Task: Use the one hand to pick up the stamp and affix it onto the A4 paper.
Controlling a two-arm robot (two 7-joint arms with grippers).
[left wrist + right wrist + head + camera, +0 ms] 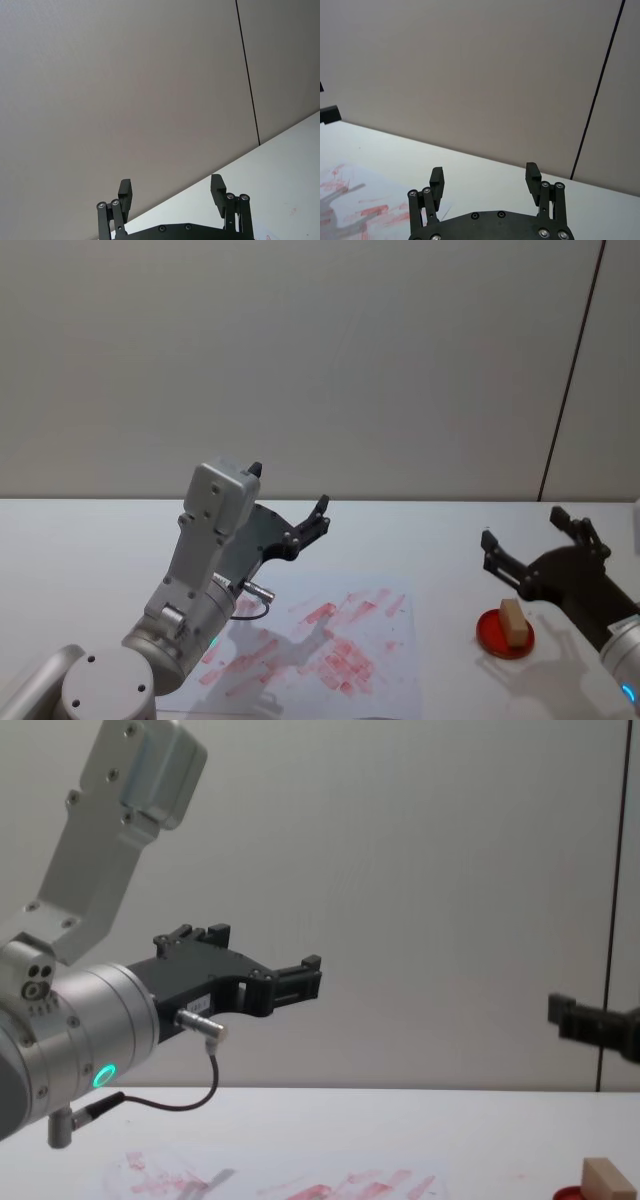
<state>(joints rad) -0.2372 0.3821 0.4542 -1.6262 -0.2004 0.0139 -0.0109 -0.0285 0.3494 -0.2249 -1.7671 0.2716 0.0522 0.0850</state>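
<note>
Stamp (514, 621) stands on the red ink pad (490, 633) at the right of the table (450, 530), well apart from the paper (385, 635), which bears red prints. Right gripper (523, 528) is still moving, well above the stamp, jaws spread wide, holding nothing. Left gripper (171, 184) hangs raised over the paper, likewise wide and empty. Judged stage: pick-up not yet made; grasp, carry and press remain.

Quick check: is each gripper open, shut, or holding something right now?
Left gripper: open, holding nothing, raised off the table.
Right gripper: open, holding nothing; the stamp sits untouched below it.
</note>
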